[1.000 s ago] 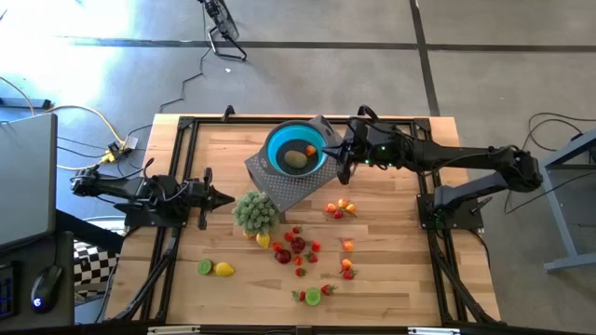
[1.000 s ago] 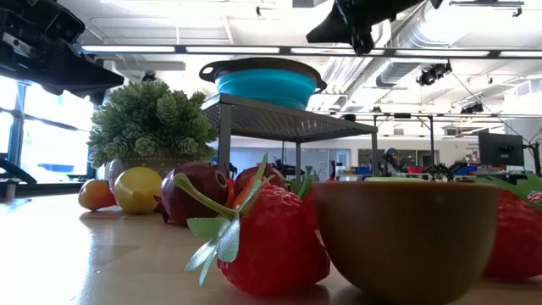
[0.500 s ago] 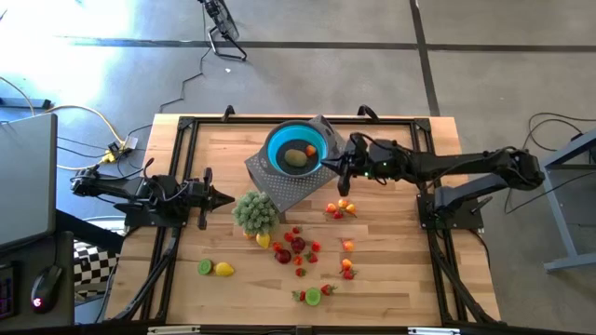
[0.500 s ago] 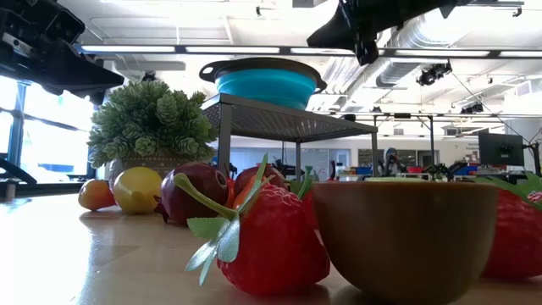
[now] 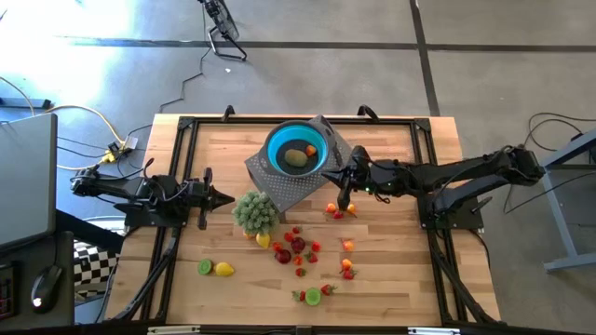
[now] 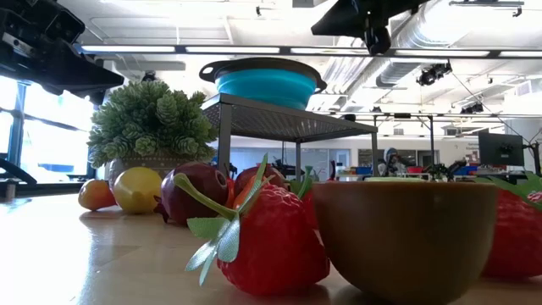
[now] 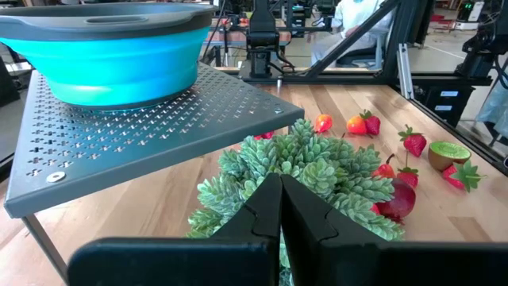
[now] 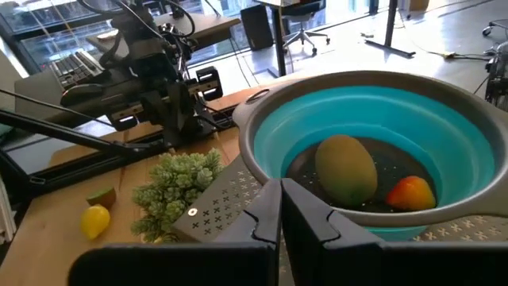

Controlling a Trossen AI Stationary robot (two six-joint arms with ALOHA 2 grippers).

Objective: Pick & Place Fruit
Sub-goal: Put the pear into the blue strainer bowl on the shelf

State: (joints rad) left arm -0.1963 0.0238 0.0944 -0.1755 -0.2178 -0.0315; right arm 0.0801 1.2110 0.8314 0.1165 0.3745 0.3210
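Right tool (image 5: 344, 194), closed and empty, hangs at five o'clock of the bowl (image 5: 296, 148) above loose fruit (image 5: 339, 208) on the surface (image 5: 391, 270); descending closed risks scattering pieces; left tool (image 5: 226, 197) closed, idle.

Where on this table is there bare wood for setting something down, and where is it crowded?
Bare wood: between the blue bowl's rack and the table's left rail, and at the near-right corner. Crowded: the fruit scattered from the plant toward the near edge.
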